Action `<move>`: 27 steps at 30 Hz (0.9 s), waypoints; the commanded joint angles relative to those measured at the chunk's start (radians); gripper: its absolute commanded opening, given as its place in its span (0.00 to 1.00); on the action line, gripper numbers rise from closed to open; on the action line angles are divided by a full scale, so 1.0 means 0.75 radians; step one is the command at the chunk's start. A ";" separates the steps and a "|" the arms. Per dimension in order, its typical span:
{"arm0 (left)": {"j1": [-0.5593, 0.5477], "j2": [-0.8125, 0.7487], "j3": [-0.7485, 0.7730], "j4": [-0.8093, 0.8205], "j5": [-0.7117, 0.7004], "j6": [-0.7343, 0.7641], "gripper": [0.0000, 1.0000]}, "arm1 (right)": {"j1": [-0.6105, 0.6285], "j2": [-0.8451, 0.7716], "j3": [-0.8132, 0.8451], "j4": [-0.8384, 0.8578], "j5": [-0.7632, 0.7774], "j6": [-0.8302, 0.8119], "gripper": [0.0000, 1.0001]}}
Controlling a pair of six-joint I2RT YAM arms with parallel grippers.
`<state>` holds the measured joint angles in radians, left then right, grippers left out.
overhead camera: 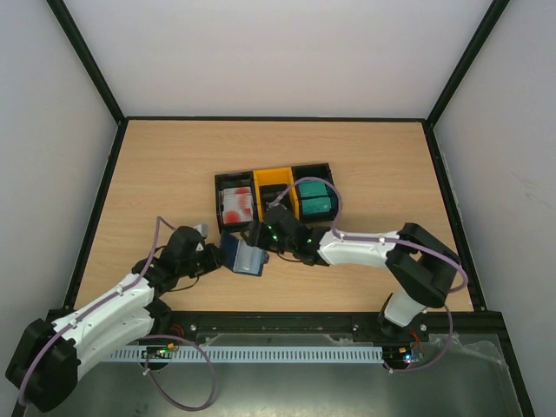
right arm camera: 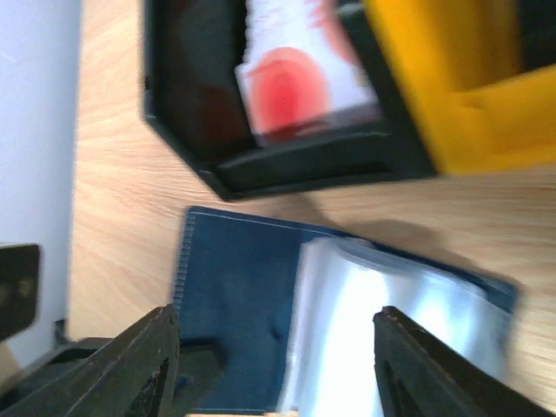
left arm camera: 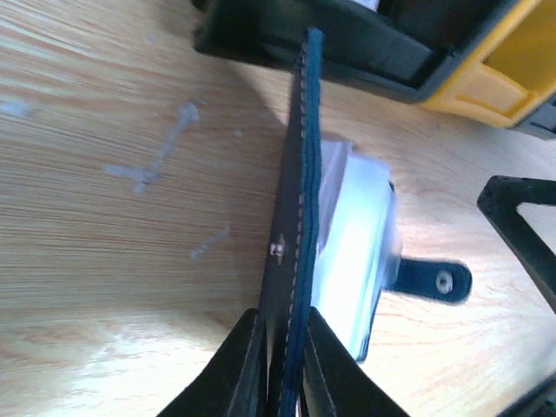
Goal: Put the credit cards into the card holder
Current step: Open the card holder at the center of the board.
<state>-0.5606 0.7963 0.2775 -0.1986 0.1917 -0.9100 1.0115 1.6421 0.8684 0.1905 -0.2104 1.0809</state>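
The navy card holder (overhead camera: pixel 244 257) lies open on the table in front of the bins, its clear sleeves (right arm camera: pixel 391 330) facing up. My left gripper (overhead camera: pixel 215 258) is shut on its left cover, seen edge-on between the fingers in the left wrist view (left arm camera: pixel 300 217). The snap tab (left arm camera: pixel 434 280) sticks out to the right. My right gripper (overhead camera: pixel 268 233) hovers open and empty over the holder (right arm camera: pixel 234 304). White cards with red blotches (overhead camera: pixel 236 202) sit in the left black bin (right arm camera: pixel 295 95). Teal cards (overhead camera: pixel 315 197) sit in the right black bin. Black cards sit in the yellow bin.
A yellow bin (overhead camera: pixel 274 181) stands between the two black bins (overhead camera: pixel 228 184) in one row behind the holder. The row also shows in the wrist views (left arm camera: pixel 504 78) (right arm camera: pixel 469 87). Black frame rails edge the table.
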 commanded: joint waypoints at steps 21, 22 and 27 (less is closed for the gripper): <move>-0.316 0.494 -0.004 0.683 0.009 -0.342 0.10 | -0.007 -0.247 -0.163 -0.364 0.273 -0.150 0.41; -0.316 0.493 -0.008 0.676 0.005 -0.344 0.10 | -0.009 -0.234 -0.158 -0.352 0.255 -0.156 0.43; -0.316 0.487 -0.024 0.653 -0.024 -0.357 0.10 | -0.008 -0.156 -0.156 -0.271 0.117 -0.178 0.44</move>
<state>-0.7933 1.1599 0.2607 0.2943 0.2066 -1.1702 1.0069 1.4780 0.7345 -0.0467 -0.0601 0.9722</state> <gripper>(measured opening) 0.096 0.446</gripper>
